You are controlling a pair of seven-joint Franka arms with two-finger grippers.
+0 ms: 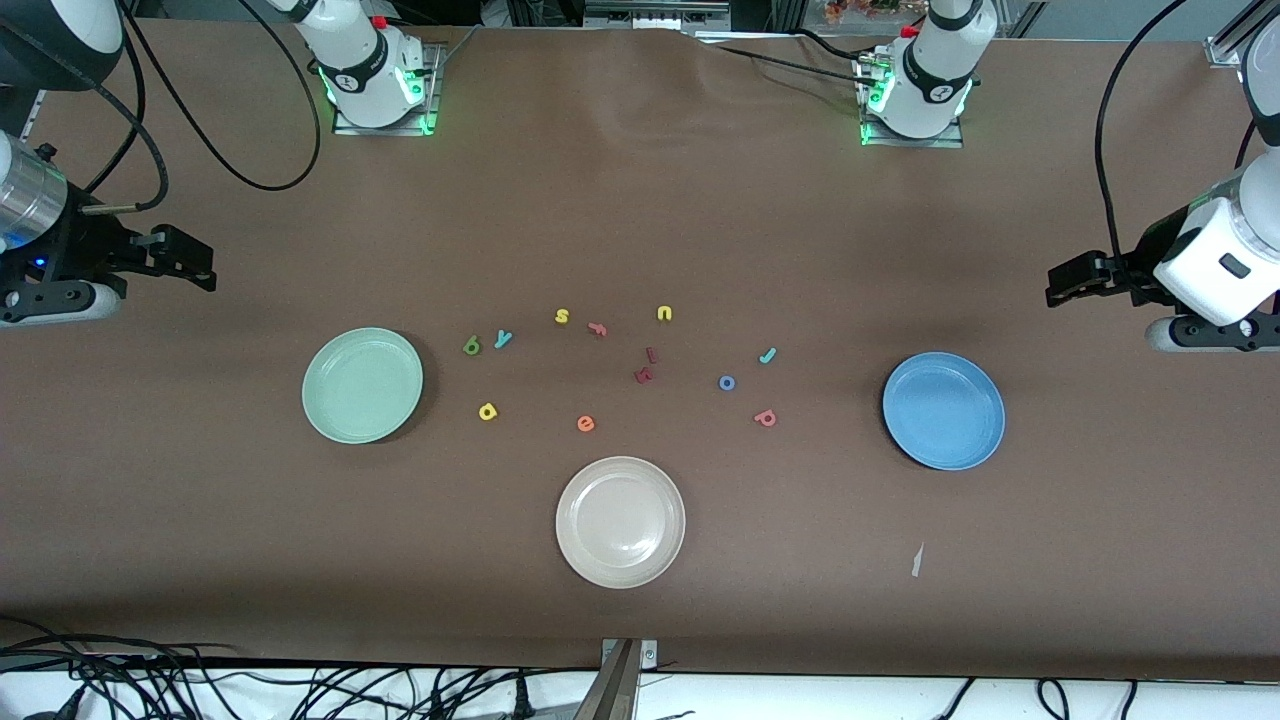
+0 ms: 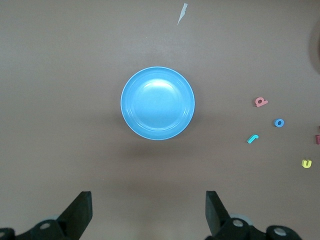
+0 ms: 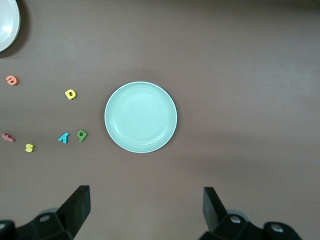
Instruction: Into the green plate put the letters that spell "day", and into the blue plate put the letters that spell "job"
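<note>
The green plate (image 1: 362,385) (image 3: 140,117) lies empty toward the right arm's end, and the blue plate (image 1: 943,410) (image 2: 157,103) lies empty toward the left arm's end. Between them on the table lie the olive-green letter (image 1: 472,345) (image 3: 81,135), teal "y" (image 1: 502,339) (image 3: 63,138) and yellow stem letter (image 1: 487,411) (image 3: 70,94). Closer to the blue plate are the teal "j" (image 1: 767,355) (image 2: 253,138), blue "o" (image 1: 727,382) (image 2: 279,122) and salmon letter (image 1: 765,418) (image 2: 260,102). My right gripper (image 1: 205,272) (image 3: 146,192) and left gripper (image 1: 1058,286) (image 2: 148,196) hang open and empty over the table's ends.
A beige plate (image 1: 620,521) sits nearest the front camera, midway along the table. Stray letters lie among the others: yellow "s" (image 1: 562,316), yellow "u" (image 1: 664,313), salmon "f" (image 1: 598,328), orange "e" (image 1: 585,424) and two dark red letters (image 1: 644,375). A paper scrap (image 1: 917,560) lies near the blue plate.
</note>
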